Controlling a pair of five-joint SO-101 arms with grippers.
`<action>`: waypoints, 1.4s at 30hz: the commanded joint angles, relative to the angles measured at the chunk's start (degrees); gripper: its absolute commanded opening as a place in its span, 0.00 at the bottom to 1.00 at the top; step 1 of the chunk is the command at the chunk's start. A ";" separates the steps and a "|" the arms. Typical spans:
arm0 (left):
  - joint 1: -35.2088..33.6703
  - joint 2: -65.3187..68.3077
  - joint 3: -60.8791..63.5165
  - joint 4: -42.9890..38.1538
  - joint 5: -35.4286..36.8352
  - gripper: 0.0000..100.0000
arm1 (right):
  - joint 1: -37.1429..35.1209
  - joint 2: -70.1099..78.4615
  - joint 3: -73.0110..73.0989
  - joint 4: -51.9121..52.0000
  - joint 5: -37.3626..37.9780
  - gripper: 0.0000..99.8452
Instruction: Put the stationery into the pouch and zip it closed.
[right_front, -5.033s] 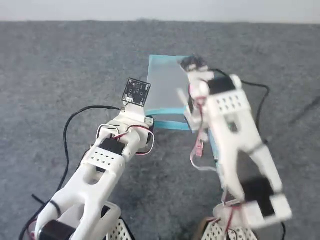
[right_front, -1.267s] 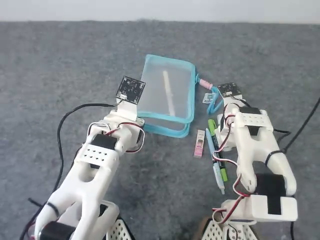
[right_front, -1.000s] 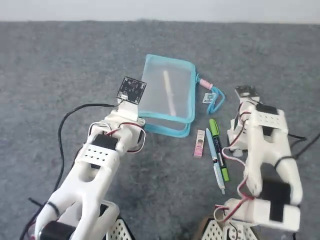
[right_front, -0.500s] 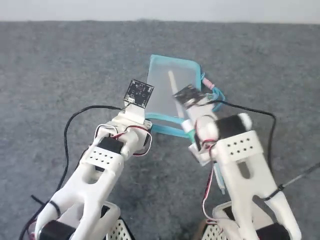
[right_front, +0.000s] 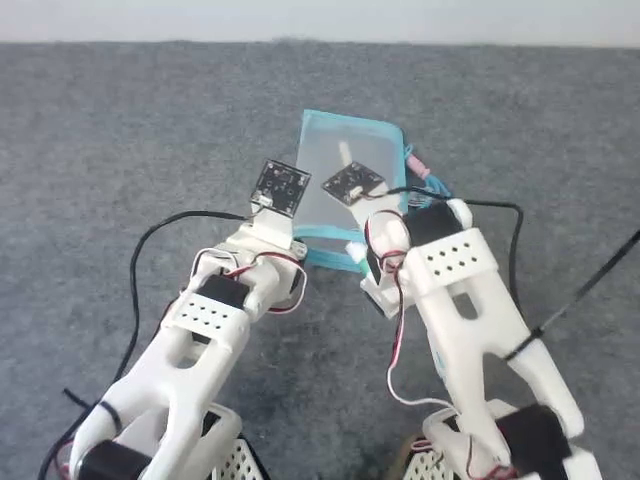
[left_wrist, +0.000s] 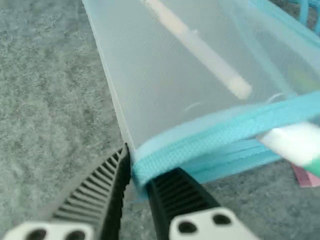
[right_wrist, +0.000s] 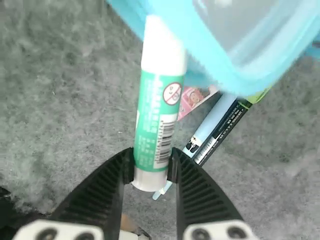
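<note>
The translucent pouch (right_front: 350, 150) with blue trim lies on grey carpet, a white pen (left_wrist: 200, 45) inside it. My left gripper (left_wrist: 139, 172) is shut on the blue trim at the near edge of the pouch (left_wrist: 175, 90). My right gripper (right_wrist: 152, 160) is shut on a green and white glue stick (right_wrist: 157, 110), whose white end touches the blue rim of the pouch (right_wrist: 240, 30). In the high view, the left gripper (right_front: 300, 245) and the right gripper (right_front: 360, 255) sit side by side at the pouch's near edge. The stick's tip (left_wrist: 295, 145) shows beside the trim.
A pink eraser (right_wrist: 192, 100), a light blue pen (right_wrist: 210, 127) and a green and black marker (right_wrist: 227, 130) lie on the carpet beside the pouch, under the right arm. The pouch's pink zipper pull (right_front: 410, 160) and blue loop (right_front: 435, 190) lie at its right side.
The right arm has swung in from the right of the table to the pouch's near edge and now covers the loose stationery in the high view. The left arm has barely moved.
</note>
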 joint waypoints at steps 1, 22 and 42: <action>3.16 -1.14 -1.80 -1.58 0.09 0.01 | -0.04 3.12 -7.03 0.04 -2.29 0.01; 4.04 -1.14 -0.92 -1.85 -2.29 0.01 | -0.13 33.19 -46.51 11.47 -11.96 0.18; -6.68 -1.23 -2.07 -1.49 0.70 0.01 | 6.99 7.25 -28.66 10.86 -4.75 0.17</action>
